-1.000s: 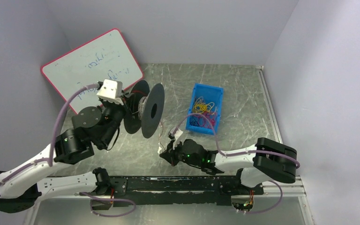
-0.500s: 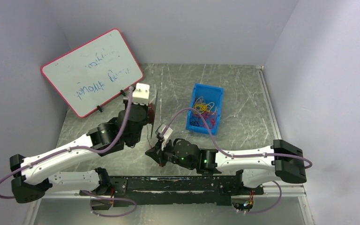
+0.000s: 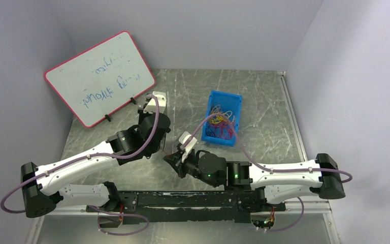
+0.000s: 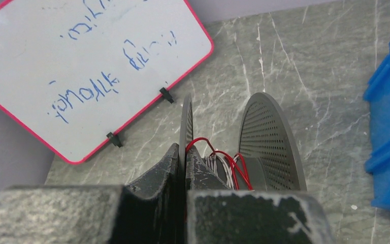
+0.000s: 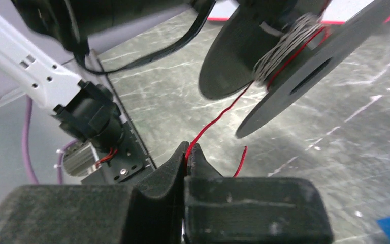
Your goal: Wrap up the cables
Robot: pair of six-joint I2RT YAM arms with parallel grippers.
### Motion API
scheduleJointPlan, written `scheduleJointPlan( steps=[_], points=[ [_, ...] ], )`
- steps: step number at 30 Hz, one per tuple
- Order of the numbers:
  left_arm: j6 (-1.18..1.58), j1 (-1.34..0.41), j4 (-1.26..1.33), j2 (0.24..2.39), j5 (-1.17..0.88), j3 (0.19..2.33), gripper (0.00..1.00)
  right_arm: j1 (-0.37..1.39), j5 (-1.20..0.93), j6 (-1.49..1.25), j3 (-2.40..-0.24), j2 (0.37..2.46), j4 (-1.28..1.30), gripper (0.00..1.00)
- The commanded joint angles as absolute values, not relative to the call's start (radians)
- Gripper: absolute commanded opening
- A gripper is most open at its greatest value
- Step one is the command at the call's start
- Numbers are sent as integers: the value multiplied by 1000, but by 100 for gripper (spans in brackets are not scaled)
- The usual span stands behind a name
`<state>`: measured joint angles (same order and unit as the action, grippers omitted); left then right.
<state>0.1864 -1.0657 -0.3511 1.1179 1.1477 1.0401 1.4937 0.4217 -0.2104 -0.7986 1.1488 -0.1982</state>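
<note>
top view - arms: over the last second the left arm [image 3: 81, 165] has moved down and rolled its wrist, and the right arm [image 3: 284, 175] has reached further left.
top view - spool: a second ago the spool [image 4: 271, 142] hung high with its flanges open to the camera; now it sits tucked under the left wrist, barely showing.
top view - meaning: that roll probably laid another turn of wire on the core, so winding looks under way, not finished.
top view - count: two arms, one whiteboard [image 3: 99, 76], one blue bin [image 3: 225, 95] of mixed coloured wires [image 3: 221, 119], one worktop [image 3: 269, 117].
left wrist - left pincer: the left pincer [image 4: 184, 152] is clamped tight on the rim of the spool's near flange.
left wrist - red wire: the red wire [image 4: 218, 155] loops over grey turns [image 4: 214, 165] on the core, between the two flanges.
right wrist - right pincer: the right pincer [image 5: 187, 150] is closed, pinching the red wire just below the spool (one strand only).
right wrist - slack: the wire runs nearly straight from core to pincer; a short free end curls beside it.
right wrist - count: one spool, two flanges, one red wire.
</note>
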Motion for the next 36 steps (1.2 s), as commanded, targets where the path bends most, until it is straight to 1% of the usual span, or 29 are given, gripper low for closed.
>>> scheduleJointPlan(
  steps=[1,5,8,11,16,20,24,27,29,36],
  points=[
    [268,-1061,-394,1118,1157,1025,7,1501,548,-124,-861,1094,-129,0],
    [259,-1063,-384,1102,1101,992,7,1492,618,-45,-905,1092,-92,0],
    [234,-1073,-367,1091,1045,974,7,1458,615,0,-948,1103,-54,0],
    [228,-1088,-371,1085,1002,963,7,1400,571,33,-981,1113,-15,0],
    [190,-1112,-374,1086,911,942,7,1259,433,71,-1033,1126,51,0],
    [190,-1130,-405,1081,864,940,7,1201,432,118,-1049,1132,92,0],
    [150,-1138,-405,1055,724,930,7,1116,384,124,-1025,1127,96,0],
    [121,-1142,-410,1030,613,924,7,1056,332,119,-1008,1130,102,0],
    [107,-1141,-414,1000,533,922,7,1014,266,112,-1008,1137,113,0],
    [70,-1141,-474,894,338,933,7,854,26,25,-902,1114,100,0]
  ],
)
